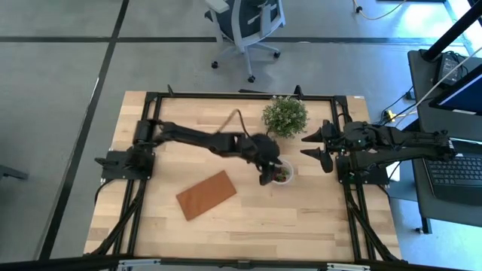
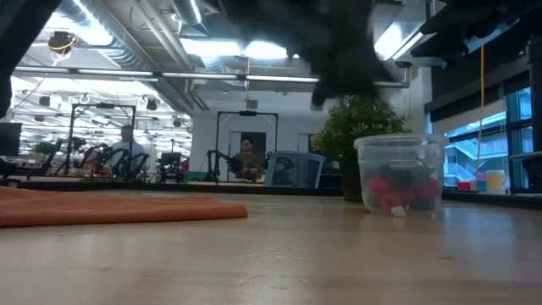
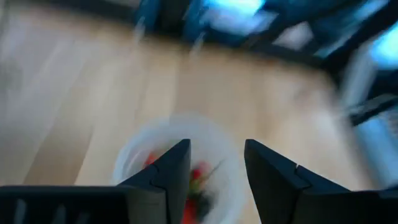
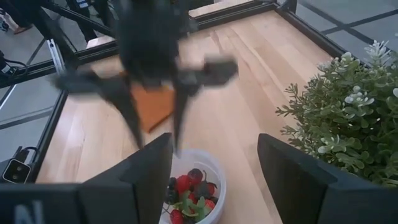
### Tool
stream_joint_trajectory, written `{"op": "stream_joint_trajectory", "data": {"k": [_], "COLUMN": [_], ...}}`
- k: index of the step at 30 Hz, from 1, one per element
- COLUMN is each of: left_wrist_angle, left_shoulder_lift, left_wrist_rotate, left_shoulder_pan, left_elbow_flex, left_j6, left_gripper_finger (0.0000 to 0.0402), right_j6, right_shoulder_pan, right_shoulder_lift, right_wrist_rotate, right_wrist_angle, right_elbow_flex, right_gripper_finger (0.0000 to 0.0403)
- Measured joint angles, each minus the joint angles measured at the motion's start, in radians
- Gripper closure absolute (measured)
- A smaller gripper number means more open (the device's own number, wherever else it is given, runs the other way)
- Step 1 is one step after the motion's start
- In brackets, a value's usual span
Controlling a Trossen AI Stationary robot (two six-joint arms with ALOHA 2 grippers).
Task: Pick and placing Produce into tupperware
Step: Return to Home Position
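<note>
Just one tupperware [image 2: 398, 152] — produce [image 2: 394, 191] inside, one plant [image 1: 285, 115]

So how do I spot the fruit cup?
Find the light wooden table, then the green bushy potted plant on it. Right beside the plant, under the left gripper, stands a small round clear plastic cup. Unlike the flat brown cloth, it holds red and dark berries.

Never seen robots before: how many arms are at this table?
2. The left arm reaches mid-table, left gripper open above the tupperware; the right arm waits at the table's right edge, right gripper open.
</note>
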Motion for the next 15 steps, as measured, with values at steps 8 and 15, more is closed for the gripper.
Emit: {"op": "stream_joint_trajectory", "data": {"k": [8,15], "left_wrist_angle": [-0.105,-0.093], "left_shoulder_lift": [-0.311,-0.671], "left_wrist_rotate": [0.071,-0.113], "left_shoulder_pan": [0.062,0.087], "left_elbow_flex": [0.032,-0.190], "left_j6": [0.166,0.221], "left_gripper_finger": [0.0260,0.0258], "right_j6": [-0.056,-0.260], "right_shoulder_pan": [0.000,-0.001], "right_shoulder_lift": [-0.005,-0.117], "right_wrist_rotate": [0.010,0.013], "right_wrist_angle": [0.086,0.121], "right_elbow_flex": [0.000,0.000], "right_gripper_finger": [0.0166,0.0166]}}
